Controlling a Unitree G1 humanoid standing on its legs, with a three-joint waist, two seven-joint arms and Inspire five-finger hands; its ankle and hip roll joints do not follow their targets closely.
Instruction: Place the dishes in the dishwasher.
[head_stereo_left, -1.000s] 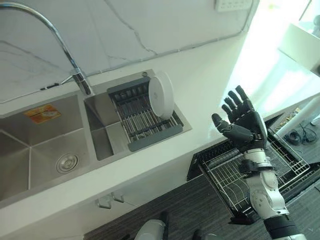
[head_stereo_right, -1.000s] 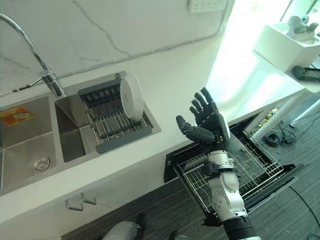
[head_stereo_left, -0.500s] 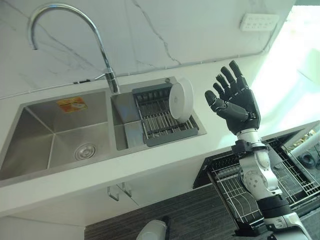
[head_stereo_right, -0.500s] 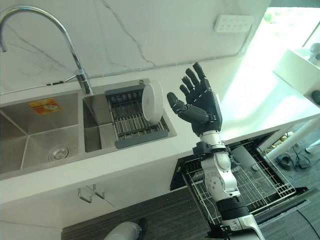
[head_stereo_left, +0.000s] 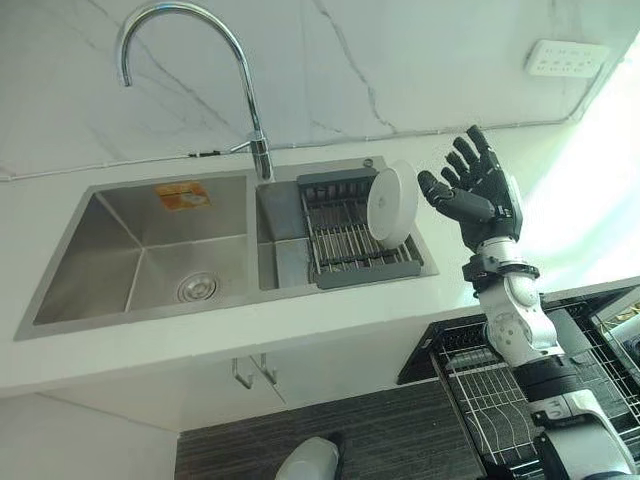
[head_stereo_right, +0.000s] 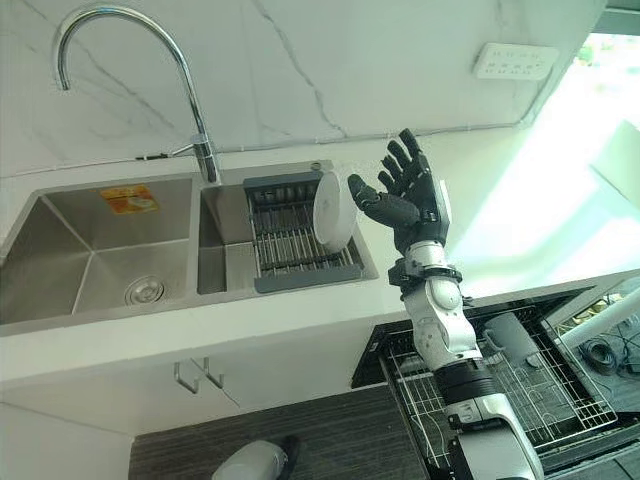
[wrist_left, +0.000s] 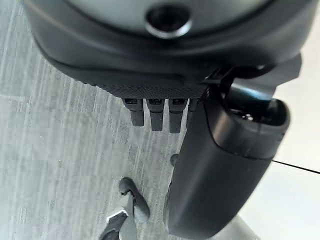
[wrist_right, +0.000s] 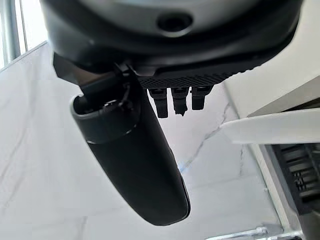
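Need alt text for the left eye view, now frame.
The robot's open right hand is raised beside a white plate standing upright in the grey drying rack over a steel sink; a pulled-out dishwasher rack sits lower right.

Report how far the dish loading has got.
A grey mug is loaded. The white plate stands on edge in the sink's drying rack. The right hand is raised beside it, fingers spread, holding nothing. Left: grasp the plate and carry it to the open dishwasher rack.
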